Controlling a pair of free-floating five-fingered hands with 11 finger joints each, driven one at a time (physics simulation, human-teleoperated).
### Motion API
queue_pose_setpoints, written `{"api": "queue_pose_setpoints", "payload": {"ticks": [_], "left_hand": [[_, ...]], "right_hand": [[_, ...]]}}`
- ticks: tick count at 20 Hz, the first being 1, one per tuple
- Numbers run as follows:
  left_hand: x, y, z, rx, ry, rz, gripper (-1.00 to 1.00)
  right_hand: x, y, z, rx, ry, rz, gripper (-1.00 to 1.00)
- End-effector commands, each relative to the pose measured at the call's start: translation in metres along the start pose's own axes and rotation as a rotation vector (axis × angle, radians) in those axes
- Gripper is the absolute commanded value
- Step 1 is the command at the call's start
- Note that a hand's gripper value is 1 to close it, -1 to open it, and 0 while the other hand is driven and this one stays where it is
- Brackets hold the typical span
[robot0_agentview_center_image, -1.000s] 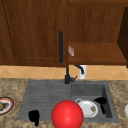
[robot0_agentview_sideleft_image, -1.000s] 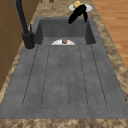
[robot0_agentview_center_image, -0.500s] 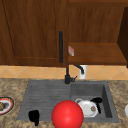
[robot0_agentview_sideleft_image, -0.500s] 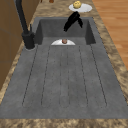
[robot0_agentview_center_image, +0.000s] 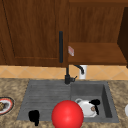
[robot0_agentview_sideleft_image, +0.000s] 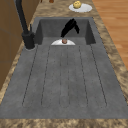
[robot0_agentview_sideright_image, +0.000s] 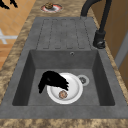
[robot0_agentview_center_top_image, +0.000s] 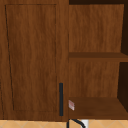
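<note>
We see the right hand (robot0_agentview_center_image: 95, 103) down in the sink basin (robot0_agentview_center_image: 106, 96), right over the white plate (robot0_agentview_center_image: 86, 110). Its fingers reach down, loose and a bit curled, holding nothing. A small brown cookie (robot0_agentview_sideright_image: 62, 94) lies on the plate's near side, just below the fingertips. The left hand (robot0_agentview_center_image: 34, 116) hangs far off at the left, over the drainboard (robot0_agentview_center_image: 47, 96).

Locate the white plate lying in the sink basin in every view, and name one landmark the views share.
Front view: white plate in the basin, lower right, right hand over it.
Left side view: its far rim at the basin's near edge, top centre.
Right side view: plate on the basin floor, lower centre.
Upper view: cabinet instead.
Shared landmark: black faucet.
</note>
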Motion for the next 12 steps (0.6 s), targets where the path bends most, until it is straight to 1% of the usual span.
{"api": "queue_pose_setpoints", "payload": {"ticks": [1,5,9,12], "left_hand": [[0.000,0.000,0.000,0.000,0.000,0.000,0.00],[0.000,0.000,0.000,0.000,0.000,0.000,0.00],[0.000,0.000,0.000,0.000,0.000,0.000,0.00],[0.000,0.000,0.000,0.000,0.000,0.000,0.00]], "right_hand": [[0.000,0.010,-0.019,-0.001,0.016,-0.012,-1.00],[0.000,0.016,-0.035,0.014,0.008,0.001,-1.00],[-0.003,0.020,-0.042,0.029,0.001,-0.003,-1.00],[-0.006,0.020,-0.053,0.061,-0.003,-0.011,-1.00]]}}
